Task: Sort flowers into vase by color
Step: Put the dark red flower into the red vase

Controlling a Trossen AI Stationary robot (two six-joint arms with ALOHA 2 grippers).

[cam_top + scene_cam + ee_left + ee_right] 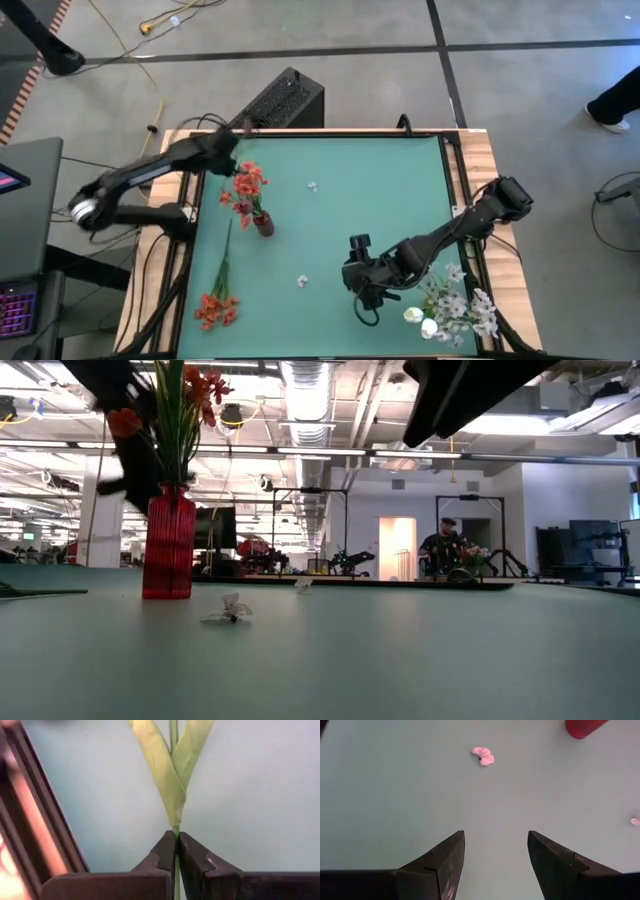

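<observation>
The left gripper (175, 850) has its 2 jaws pinched tight on a thin green stem (173, 735), which runs straight out ahead of the jaws, with 2 pale green leaves (172, 775) forking just beyond the fingertips. From above, this gripper sits at the far left of the green table (380, 200), and the orange-red cluster (246, 185) just ahead of the jaws stands over the red vase (263, 223).

The right gripper (496, 852) hangs over bare mat with its jaws spread wide and nothing between them. A small fallen blossom (483, 756) lies well ahead of the jaws, and the vase edge shows farther off to one side.

1 more orange-red flower (215, 308) lies flat on the mat, well apart from both grippers. A bunch of white blossom sprays (455, 308) lies just beside the right arm, behind its jaws.

The flowers look light and springy, with wiry stems that bend and soft heads that shed easily. The bare stem below the leaves seems the best place to grip, as the left gripper does. The narrow vase looks tippy if a stem drags on its rim.

1 more loose blossom dots the mat; this seems unlikely to block anything. Cables trail beside the table's left edge.
</observation>
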